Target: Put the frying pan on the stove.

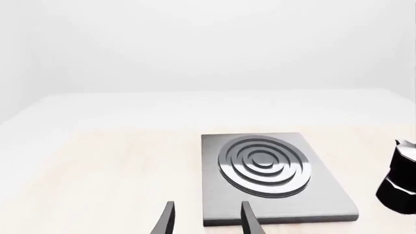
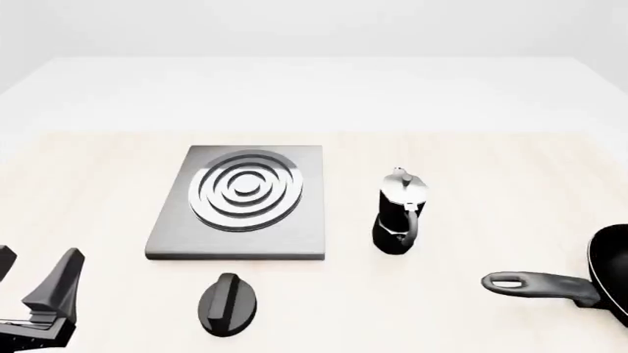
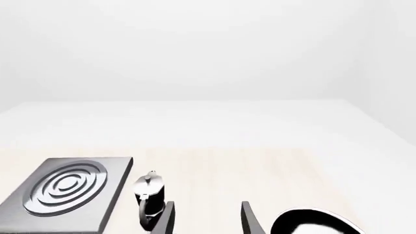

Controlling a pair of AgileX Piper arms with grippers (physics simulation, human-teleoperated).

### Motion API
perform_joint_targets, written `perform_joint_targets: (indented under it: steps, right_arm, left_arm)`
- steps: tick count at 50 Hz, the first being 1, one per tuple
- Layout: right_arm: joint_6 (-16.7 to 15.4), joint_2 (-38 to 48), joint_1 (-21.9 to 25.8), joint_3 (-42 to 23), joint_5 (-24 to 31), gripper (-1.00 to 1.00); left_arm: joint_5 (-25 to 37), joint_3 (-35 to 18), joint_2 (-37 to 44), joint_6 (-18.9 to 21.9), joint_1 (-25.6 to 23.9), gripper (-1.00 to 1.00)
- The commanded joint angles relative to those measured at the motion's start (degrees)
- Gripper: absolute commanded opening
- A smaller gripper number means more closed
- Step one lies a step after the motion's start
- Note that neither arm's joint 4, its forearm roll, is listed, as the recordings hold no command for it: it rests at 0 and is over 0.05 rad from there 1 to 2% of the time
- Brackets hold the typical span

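Frying pan sits at the front view's lower right edge, untouched, well apart from the stove at centre left, whose burner is bare; the whole task remains. Between them stands the moka pot. Left gripper and right gripper both gape, holding nothing.

Bright, even, diffuse light; background washed to near white. Renders sharp, no blur. Shadows barely show under the stove; pale sheen on its burner rings.
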Motion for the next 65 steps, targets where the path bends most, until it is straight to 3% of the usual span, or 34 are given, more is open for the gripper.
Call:
perform_joint_targets:
  steps: [1,16,24,65]
  right_arm:
    - [0.1,0.0,-0.7,-8.6,9.4,1.00]
    - [0.4,0.0,-1.4,-21.1,23.4,1.00]
    - [1.1,0.0,-2.0,-25.6,28.2,1.00]
    - [4.2,0.0,-1.9,-28.0,28.5,1.00]
  left_arm:
    - [1.3,0.2,-2.1,-0.9,-0.2,1.00]
    - [1.9,0.1,-2.6,-0.9,-0.9,1.00]
    - [2.0,0.3,-2.7,-0.8,-1.1,1.00]
    - [1.3,0.5,-1.4,0.8,-4.0,1.00]
